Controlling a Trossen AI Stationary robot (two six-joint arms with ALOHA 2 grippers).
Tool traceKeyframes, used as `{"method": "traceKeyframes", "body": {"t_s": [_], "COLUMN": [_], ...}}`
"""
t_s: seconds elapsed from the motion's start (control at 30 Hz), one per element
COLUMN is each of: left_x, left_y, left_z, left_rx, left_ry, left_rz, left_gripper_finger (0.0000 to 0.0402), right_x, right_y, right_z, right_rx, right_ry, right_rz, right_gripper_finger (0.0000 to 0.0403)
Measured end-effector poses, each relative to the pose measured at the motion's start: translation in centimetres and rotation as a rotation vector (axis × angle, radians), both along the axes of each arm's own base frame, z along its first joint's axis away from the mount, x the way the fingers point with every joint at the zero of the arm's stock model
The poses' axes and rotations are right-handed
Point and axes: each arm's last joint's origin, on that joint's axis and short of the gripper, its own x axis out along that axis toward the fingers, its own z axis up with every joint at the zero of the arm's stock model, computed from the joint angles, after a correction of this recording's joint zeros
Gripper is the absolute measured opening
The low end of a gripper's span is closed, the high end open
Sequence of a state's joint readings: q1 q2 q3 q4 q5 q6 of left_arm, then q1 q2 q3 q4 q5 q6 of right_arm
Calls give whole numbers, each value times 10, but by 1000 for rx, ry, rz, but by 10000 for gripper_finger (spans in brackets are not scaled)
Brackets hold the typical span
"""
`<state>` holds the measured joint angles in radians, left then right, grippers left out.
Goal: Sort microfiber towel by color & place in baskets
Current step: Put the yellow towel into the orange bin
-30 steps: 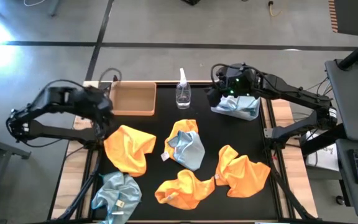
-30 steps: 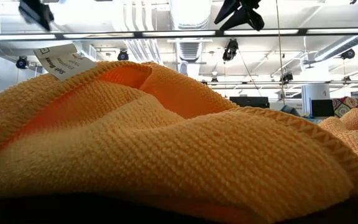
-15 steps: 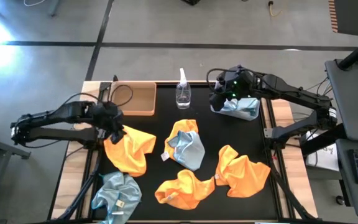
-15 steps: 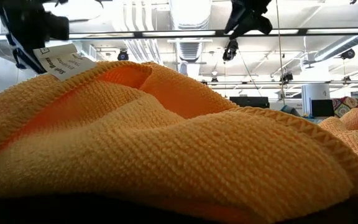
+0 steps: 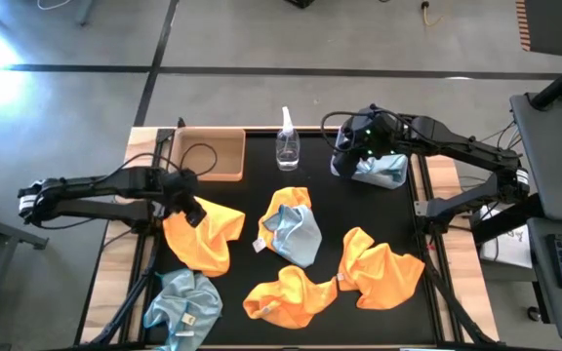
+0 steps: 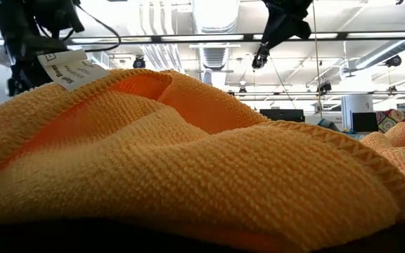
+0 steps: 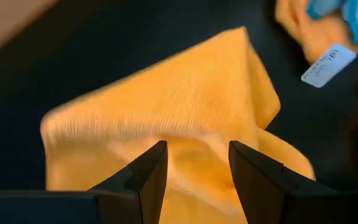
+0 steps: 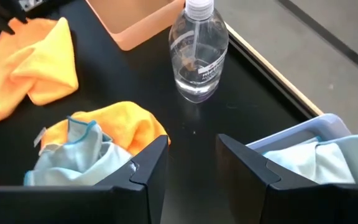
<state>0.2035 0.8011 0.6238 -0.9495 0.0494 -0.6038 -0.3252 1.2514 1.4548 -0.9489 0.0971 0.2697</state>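
Black matting covers the table (image 5: 320, 210) where a sorting job is half done: one pale blue towel (image 5: 383, 168) already lies in the grey-blue bin (image 5: 398, 180) at the far right corner, while the tan bin (image 5: 208, 154) at the far left sits empty beside a clear bottle (image 5: 287, 146).

Six towels are out on the mat. An orange one (image 5: 203, 234) lies near the left edge, a blue one (image 5: 183, 300) at the near left corner, an orange-and-blue pair (image 5: 291, 226) tangled in the middle, and two more orange ones (image 5: 291, 295) (image 5: 379, 268) toward the near right.

The left gripper (image 5: 189, 207) hangs over the far edge of the left orange towel, fingers (image 7: 143, 177) spread with a ridge of cloth showing between them, nothing pinched yet. The right gripper (image 5: 351, 158) hovers at the blue bin's inner edge, fingers (image 8: 151, 171) parted and empty.

The risk here, judging by the layout, is a thin pinch: closing on a single loose fold could let the towel slip free on the way to the tan bin. The tangled centre pair could also lift together, putting blue in with orange. The bottle stands close to both bins and could be knocked over.
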Motion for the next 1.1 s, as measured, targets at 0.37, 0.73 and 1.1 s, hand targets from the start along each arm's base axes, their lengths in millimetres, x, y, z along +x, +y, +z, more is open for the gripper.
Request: {"method": "traceKeyframes", "body": {"t_s": [0.37,0.73,1.1], "left_x": [16,36,53], "left_y": [3,-2,1], "left_z": [19,9,-12], "left_rx": [171,-31,-185], "left_ry": [-19,-61,97], "left_rz": [-376,-623,-447], "left_gripper_finger": [155,155,155], "right_x": [0,0,0], "right_y": [0,0,0], "right_z": [0,0,0], "right_rx": [-30,-63,-66], "right_ry": [15,31,33], "right_rz": [35,62,66], "right_gripper_finger": [130,130,130]}}
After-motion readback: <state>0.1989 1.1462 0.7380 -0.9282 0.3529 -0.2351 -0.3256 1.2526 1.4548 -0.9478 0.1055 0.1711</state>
